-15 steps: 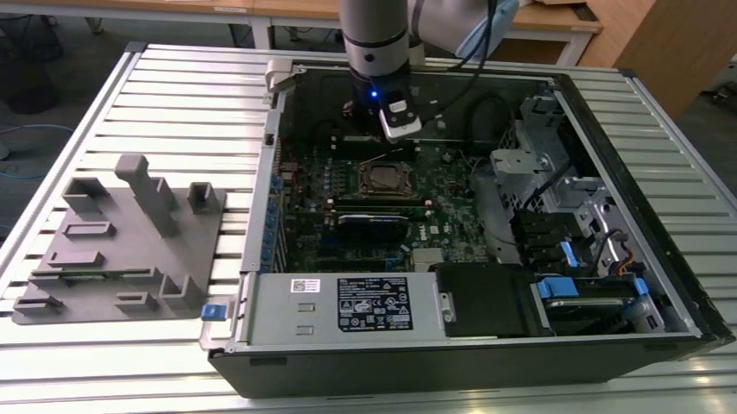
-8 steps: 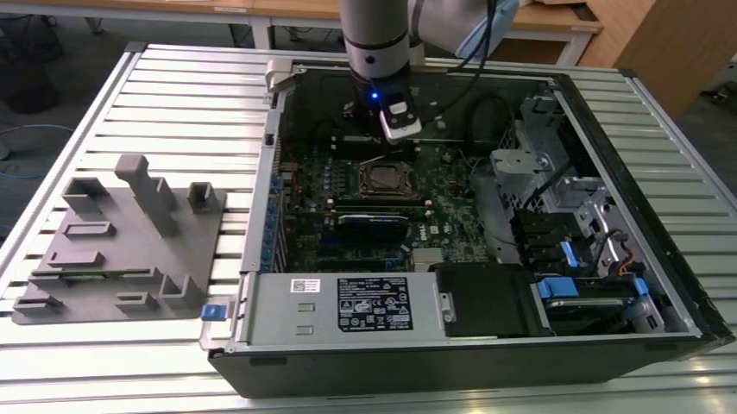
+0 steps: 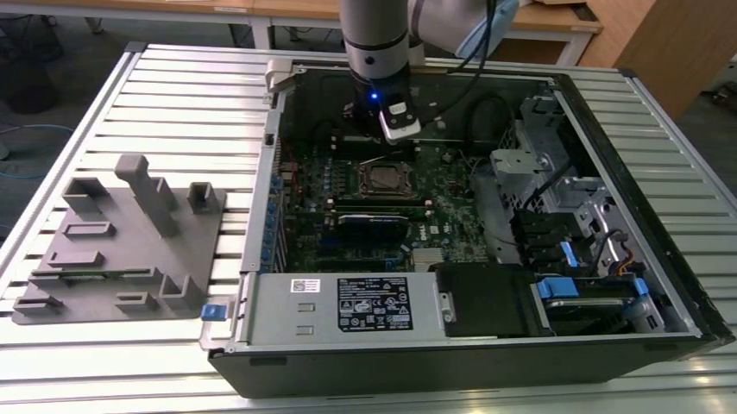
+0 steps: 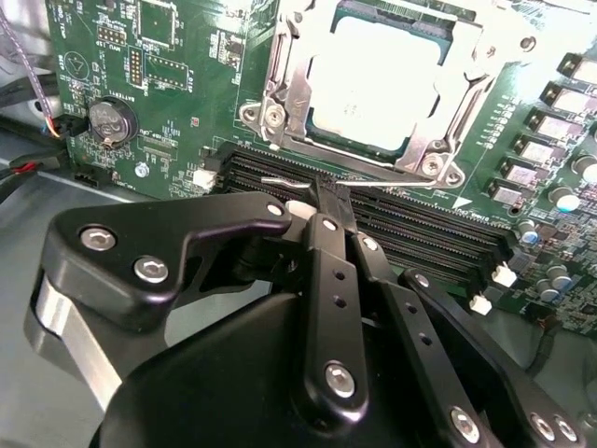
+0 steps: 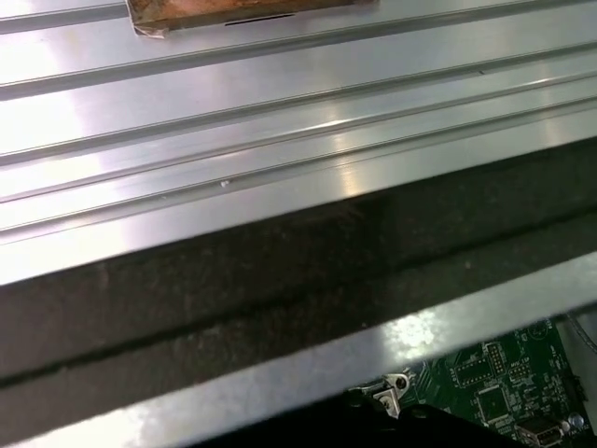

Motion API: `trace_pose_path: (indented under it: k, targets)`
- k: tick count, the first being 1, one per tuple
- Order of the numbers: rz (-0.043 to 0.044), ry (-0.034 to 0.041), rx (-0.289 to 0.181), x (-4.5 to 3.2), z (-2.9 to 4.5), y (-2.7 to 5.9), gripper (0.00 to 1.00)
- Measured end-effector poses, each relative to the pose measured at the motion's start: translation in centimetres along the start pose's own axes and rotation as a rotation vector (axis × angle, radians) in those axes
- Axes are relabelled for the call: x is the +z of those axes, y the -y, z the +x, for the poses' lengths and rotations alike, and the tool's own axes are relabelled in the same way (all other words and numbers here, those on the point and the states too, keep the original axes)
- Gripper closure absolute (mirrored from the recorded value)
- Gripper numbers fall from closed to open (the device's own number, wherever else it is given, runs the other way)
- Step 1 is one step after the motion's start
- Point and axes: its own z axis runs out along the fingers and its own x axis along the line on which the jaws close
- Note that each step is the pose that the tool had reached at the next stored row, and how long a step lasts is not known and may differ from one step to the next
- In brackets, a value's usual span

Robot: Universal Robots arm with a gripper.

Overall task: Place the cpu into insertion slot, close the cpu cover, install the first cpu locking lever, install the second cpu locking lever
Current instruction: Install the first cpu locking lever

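The arm descends vertically from the top centre of the exterior view into the open computer case (image 3: pixel 599 285), its wrist lit by a small blue light, with the gripper (image 3: pixel 398 129) hanging just above the motherboard (image 3: pixel 450 216) and slightly beyond the socket area. In the second wrist view the gripper (image 4: pixel 322 191) occupies the lower half of the frame: matt black linkage bars joined by bright round bolts, the fingers (image 4: pixel 326 252) drawn together with nothing visibly held between them, their tips near the long black memory slots (image 4: pixel 429 233). The cpu (image 4: pixel 373 79) sits in the upper centre of that view, a flat square with a pale, dull metal face, lying inside the insertion slot (image 4: pixel 424 142). The cpu cover (image 4: pixel 284 89), a thin silvery frame with a large square cut-out, lies closed around the chip. In the exterior view the socket (image 3: pixel 384 178) appears as a small dark square at the centre of the green board. A grey moulded fixture (image 3: pixel 127 241) stands on the ribbed aluminium table (image 3: pixel 173 86) at the left. The first wrist view shows the grooved, reflective table surface (image 5: pixel 233 140) and a corner of green board (image 5: pixel 494 392) at the lower right.
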Motion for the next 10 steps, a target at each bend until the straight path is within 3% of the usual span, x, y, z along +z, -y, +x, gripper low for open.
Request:
trace_pose_path:
  k: [10]
  targets:
    - [0.0141, 0.0041, 0.000, 0.81, 0.16, 0.11, 0.89]
